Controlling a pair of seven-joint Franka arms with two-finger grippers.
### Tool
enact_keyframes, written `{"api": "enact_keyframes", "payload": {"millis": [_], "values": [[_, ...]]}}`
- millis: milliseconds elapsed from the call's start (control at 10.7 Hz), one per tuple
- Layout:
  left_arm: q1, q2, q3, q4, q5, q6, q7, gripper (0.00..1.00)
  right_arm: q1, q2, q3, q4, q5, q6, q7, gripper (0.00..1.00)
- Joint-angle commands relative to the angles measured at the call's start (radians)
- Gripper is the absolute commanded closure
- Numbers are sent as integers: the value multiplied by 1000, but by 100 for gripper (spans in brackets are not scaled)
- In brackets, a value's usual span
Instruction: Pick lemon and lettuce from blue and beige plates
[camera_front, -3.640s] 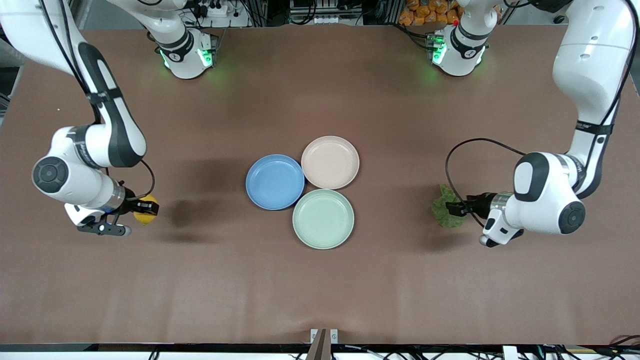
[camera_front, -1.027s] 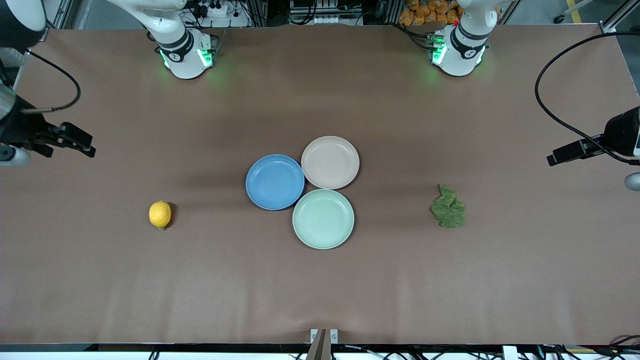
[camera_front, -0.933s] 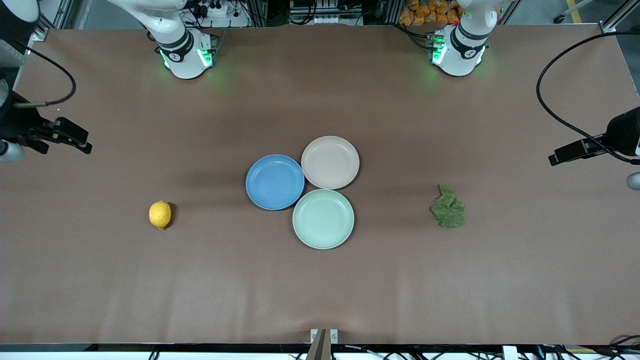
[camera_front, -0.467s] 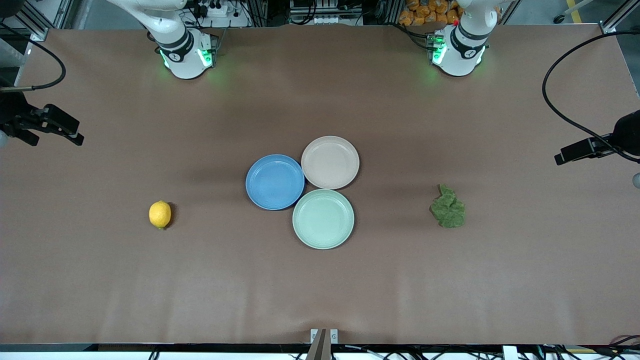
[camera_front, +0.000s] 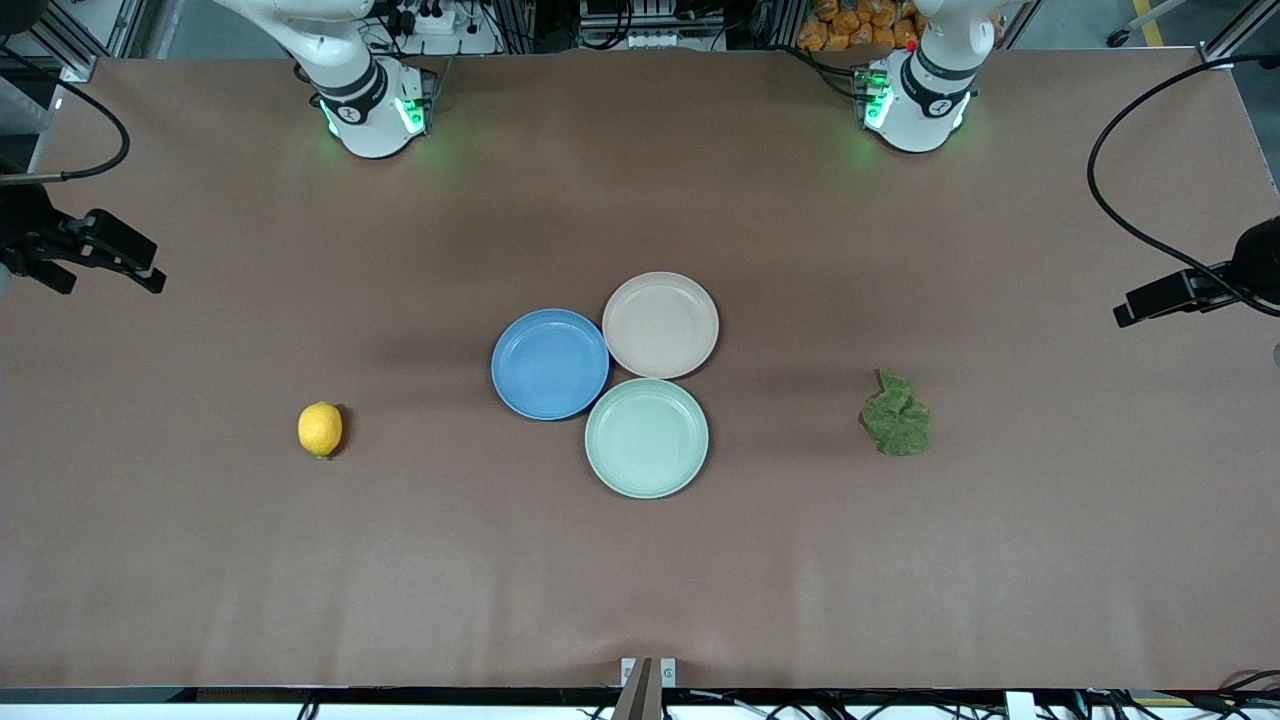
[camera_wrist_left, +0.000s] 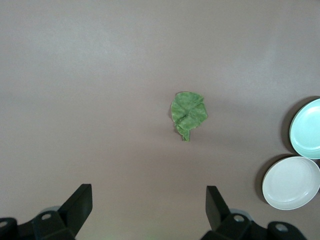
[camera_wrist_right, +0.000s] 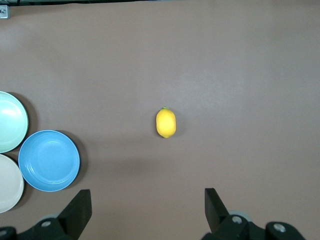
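The left gripper (camera_wrist_left: 147, 212) hangs high over the bench (camera_front: 640, 580) at the left arm's end, its jaws spread wide and holding nothing; the right gripper (camera_wrist_right: 147, 212) hangs the same way over the right arm's end, jaws also wide apart and empty, and both arms look parked, waiting. Taking the blue plate (camera_front: 550, 363) as the landmark, the lemon (camera_front: 320, 429) lies on the bare bench well apart from it toward the right arm's end and a little nearer the front camera, while the lettuce (camera_front: 897, 420) lies on the bare bench well apart from it toward the left arm's end, also slightly nearer the camera. The beige plate (camera_front: 660, 325) touches the blue plate's rim on the side farther from the camera, and a mint-green plate (camera_front: 646, 437) sits against both, nearer the camera; all three plates are empty, so the picking seems already done. As a judgement, the lemon should be firm, fairly light and apt to roll, its dimpled skin giving some grip; it is best taken across its narrow middle. The lettuce looks soft, crumpled and very light, likely to fold or slip from a shallow pinch, so its thick bunched centre is the better hold than the ruffled edge.
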Motion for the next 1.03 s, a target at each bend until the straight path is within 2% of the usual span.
{"api": "enact_keyframes", "payload": {"millis": [0, 187, 373, 653, 840, 933], "values": [[4, -11, 10, -4, -22, 0, 21, 0, -6, -6, 1, 4, 22, -8, -7, 0], [-32, -16, 45, -4, -25, 0, 23, 0, -8, -3, 1, 4, 22, 1, -7, 0], [-115, -19, 138, -4, -30, -2, 21, 0, -9, -2, 1, 4, 22, 1, -7, 0], [-140, -19, 165, -4, -45, -2, 21, 0, -9, -2, 1, 2, 22, 1, -8, 0], [-262, -28, 299, -4, -48, -3, 21, 0, -12, -2, 1, 4, 25, 1, -8, 0], [-273, -30, 312, -4, -50, -5, 21, 0, -12, -2, 1, 4, 25, 1, -10, 0]]}}
